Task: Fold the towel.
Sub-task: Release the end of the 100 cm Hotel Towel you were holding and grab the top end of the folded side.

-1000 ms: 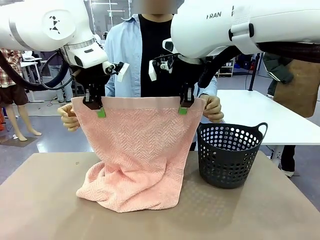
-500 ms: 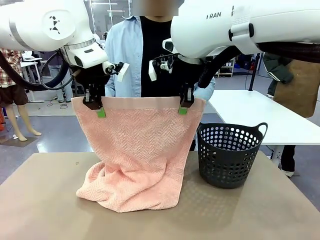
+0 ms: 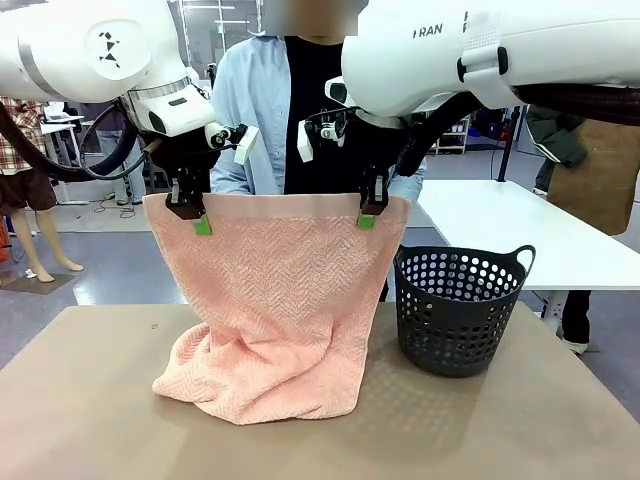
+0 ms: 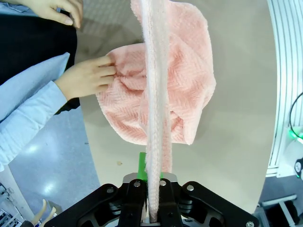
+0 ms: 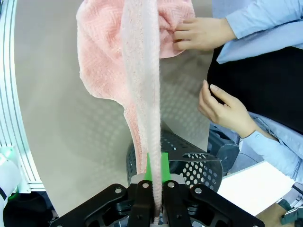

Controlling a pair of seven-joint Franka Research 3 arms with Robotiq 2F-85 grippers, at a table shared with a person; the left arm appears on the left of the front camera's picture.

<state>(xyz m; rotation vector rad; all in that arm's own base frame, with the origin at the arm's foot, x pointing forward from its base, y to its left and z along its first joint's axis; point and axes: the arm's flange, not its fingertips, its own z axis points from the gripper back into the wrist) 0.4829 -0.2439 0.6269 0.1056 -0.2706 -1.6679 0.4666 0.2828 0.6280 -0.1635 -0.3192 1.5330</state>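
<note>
The salmon-pink towel (image 3: pixel 280 290) hangs as a sheet between my two grippers, its top edge stretched level. My left gripper (image 3: pixel 200 222) is shut on the top left corner and my right gripper (image 3: pixel 367 215) is shut on the top right corner. The towel's lower part lies bunched on the brown table (image 3: pixel 90 400). In the left wrist view the towel (image 4: pixel 184 71) runs edge-on out of the left gripper (image 4: pixel 154 182), and a person's hand (image 4: pixel 87 78) touches the bunch. In the right wrist view the towel (image 5: pixel 102 52) leaves the right gripper (image 5: pixel 155 182); a hand (image 5: pixel 199 33) rests on the bunch.
A dark perforated basket (image 3: pixel 460 310) stands on the table just right of the towel and my right gripper (image 5: pixel 189 165). The person (image 3: pixel 300 110) stands at the far side behind the towel, a second hand (image 5: pixel 227 111) free above the table. Bare table lies in front.
The person's hands have left the towel's top corners and dropped behind the sheet to the bunched lower part. Both grippers hold still.
</note>
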